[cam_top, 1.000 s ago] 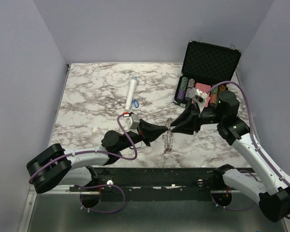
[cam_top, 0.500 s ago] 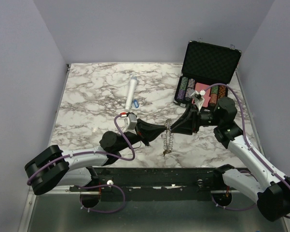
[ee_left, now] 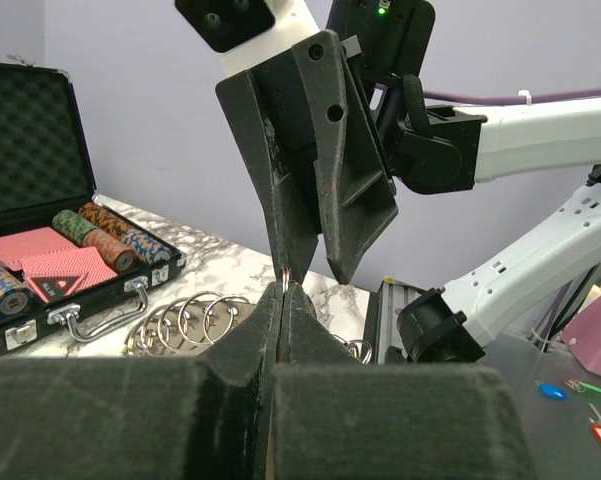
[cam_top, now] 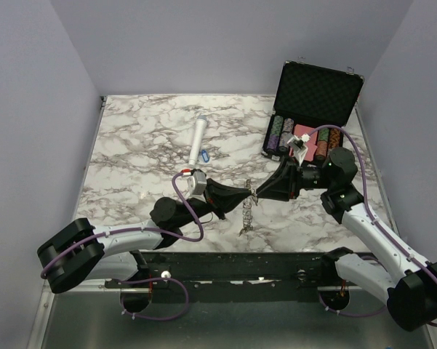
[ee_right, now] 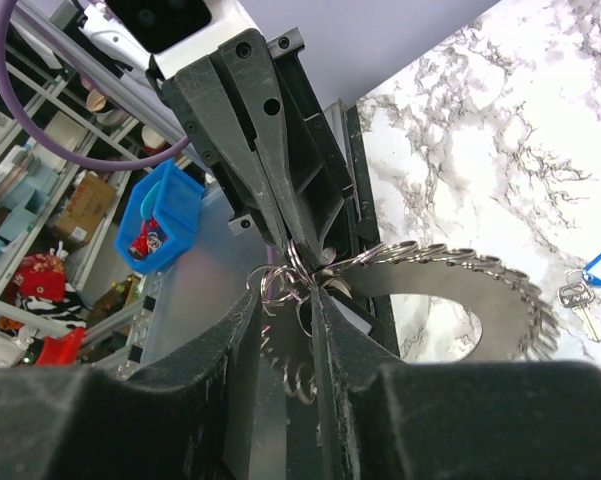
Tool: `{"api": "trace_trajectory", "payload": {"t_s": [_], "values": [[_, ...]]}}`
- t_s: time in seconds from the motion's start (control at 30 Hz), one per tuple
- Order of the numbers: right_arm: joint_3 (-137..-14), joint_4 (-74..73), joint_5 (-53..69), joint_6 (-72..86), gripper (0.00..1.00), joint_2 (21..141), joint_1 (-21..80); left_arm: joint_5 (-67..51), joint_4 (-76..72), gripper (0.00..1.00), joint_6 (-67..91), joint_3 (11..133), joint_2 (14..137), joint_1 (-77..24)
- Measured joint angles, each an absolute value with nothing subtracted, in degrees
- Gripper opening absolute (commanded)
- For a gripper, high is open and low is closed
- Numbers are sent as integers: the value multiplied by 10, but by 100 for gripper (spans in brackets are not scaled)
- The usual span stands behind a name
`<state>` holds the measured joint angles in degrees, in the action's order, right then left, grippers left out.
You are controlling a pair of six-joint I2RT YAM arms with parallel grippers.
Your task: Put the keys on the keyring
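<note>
Top external view: the left fingers (cam_top: 236, 195) are pinched tight on the toothed keyring (cam_top: 246, 213), which hangs above the desk (cam_top: 145, 145) at frame centre. The right fingers (cam_top: 273, 190) straddle its rim with a narrow gap, and I cannot tell whether they grip it. A blue-tagged key (cam_top: 206, 155) lies on the desk to the upper left, its label too small to read.

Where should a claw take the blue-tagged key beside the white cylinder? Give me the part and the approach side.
Grip the blue tag, not the thin metal key, which lies flat on the marble table. Come straight down from above, closing across the tag's narrow width, probably keeping to the side away from the white cylinder, which lies close beside it.
</note>
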<state>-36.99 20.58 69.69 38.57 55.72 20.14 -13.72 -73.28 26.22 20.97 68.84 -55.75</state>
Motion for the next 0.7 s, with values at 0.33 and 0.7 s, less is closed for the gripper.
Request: {"api": "trace_trajectory", "payload": {"t_s": [0.33, 0.7], "values": [[-363, 227, 691, 405, 30, 565, 201, -137, -735, 0, 263, 218, 698, -557], [-361, 229, 683, 405, 41, 566, 201, -137, -736, 0, 265, 219, 698, -557]]}}
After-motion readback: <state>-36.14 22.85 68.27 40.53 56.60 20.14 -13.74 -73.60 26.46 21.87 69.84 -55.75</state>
